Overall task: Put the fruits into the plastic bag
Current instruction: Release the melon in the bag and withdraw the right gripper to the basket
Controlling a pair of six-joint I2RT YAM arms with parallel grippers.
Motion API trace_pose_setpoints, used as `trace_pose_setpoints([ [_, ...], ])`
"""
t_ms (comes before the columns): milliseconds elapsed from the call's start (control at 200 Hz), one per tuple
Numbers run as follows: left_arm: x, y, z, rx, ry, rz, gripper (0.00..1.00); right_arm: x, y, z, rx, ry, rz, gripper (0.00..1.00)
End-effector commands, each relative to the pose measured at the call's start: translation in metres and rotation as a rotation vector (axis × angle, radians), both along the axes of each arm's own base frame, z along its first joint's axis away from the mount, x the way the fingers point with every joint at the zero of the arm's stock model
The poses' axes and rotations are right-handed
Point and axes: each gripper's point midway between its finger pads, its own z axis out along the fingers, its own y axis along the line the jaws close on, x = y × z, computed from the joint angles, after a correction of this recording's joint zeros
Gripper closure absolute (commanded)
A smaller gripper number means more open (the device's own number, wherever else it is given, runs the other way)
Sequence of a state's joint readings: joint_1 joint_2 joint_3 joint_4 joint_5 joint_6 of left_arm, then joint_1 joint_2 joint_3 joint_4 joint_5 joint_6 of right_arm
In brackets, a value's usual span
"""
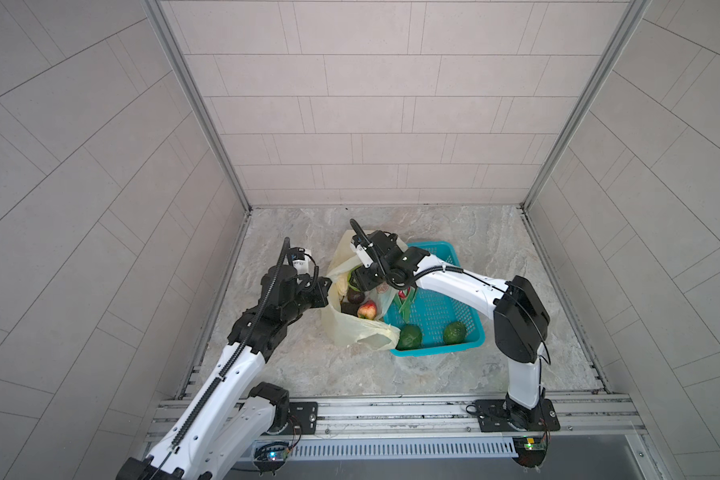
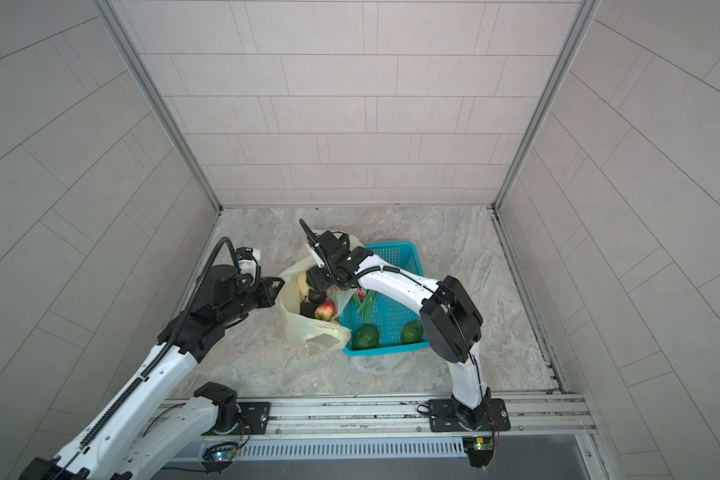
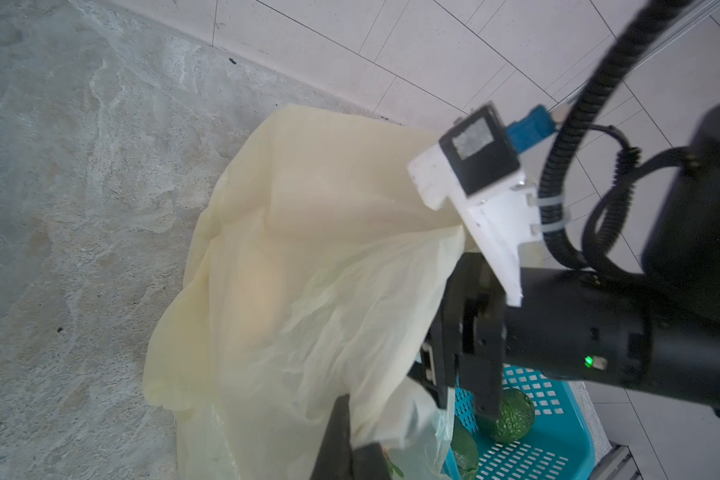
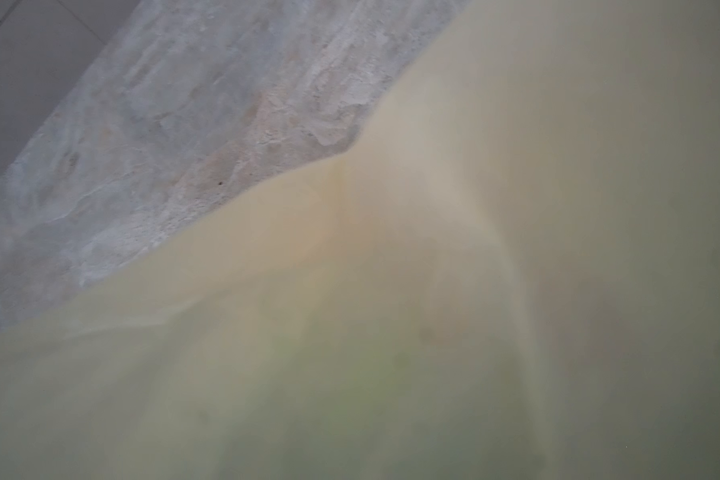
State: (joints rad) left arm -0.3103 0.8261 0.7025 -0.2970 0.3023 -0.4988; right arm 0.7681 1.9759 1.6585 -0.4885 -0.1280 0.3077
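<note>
The cream-yellow plastic bag [image 1: 352, 332] [image 2: 304, 328] [image 3: 308, 249] lies open beside the basket. My left gripper [image 1: 327, 293] [image 2: 279, 284] [image 3: 350, 440] is shut on the bag's left rim and holds the mouth up. My right gripper [image 1: 360, 282] [image 2: 314, 282] reaches into the mouth, closed round a bright green ball [image 1: 352, 277] [image 2: 308, 277]; bag film covers the right wrist view [image 4: 433, 291]. A red apple [image 1: 366, 309] [image 2: 325, 309] and a dark purple fruit [image 1: 355, 296] [image 2: 316, 296] lie inside the bag.
A teal perforated basket [image 1: 437, 350] [image 2: 385, 352] [image 3: 537, 453] stands right of the bag. It holds two dark green avocados [image 1: 410, 336] [image 1: 454, 332] [image 3: 514, 415] and something red with long green leaves. Tiled walls close in three sides.
</note>
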Motion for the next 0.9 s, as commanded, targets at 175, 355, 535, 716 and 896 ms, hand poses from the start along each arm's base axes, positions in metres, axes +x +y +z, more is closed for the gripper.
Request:
trace_pose_setpoints([
  [175, 0.007, 0.001, 0.008, -0.005, -0.001, 0.03, 1.0, 0.025, -0.03, -0.005, -0.135, 0.007, -0.094, 0.28],
  [355, 0.011, -0.001, 0.007, -0.004, 0.004, 0.031, 1.0, 0.018, -0.028, 0.007, -0.102, 0.015, -0.07, 0.15],
  [535, 0.013, -0.001, 0.006, -0.003, 0.006, 0.032, 1.0, 0.005, -0.021, 0.036, -0.017, 0.016, -0.015, 0.12],
  [716, 0.015, -0.002, 0.002, -0.002, 0.01, 0.033, 1.0, -0.02, -0.019, 0.075, 0.117, 0.003, 0.044, 0.13],
  [896, 0.017, -0.004, 0.002, -0.004, 0.009, 0.029, 1.0, -0.053, -0.02, 0.111, 0.283, -0.031, 0.124, 0.14],
])
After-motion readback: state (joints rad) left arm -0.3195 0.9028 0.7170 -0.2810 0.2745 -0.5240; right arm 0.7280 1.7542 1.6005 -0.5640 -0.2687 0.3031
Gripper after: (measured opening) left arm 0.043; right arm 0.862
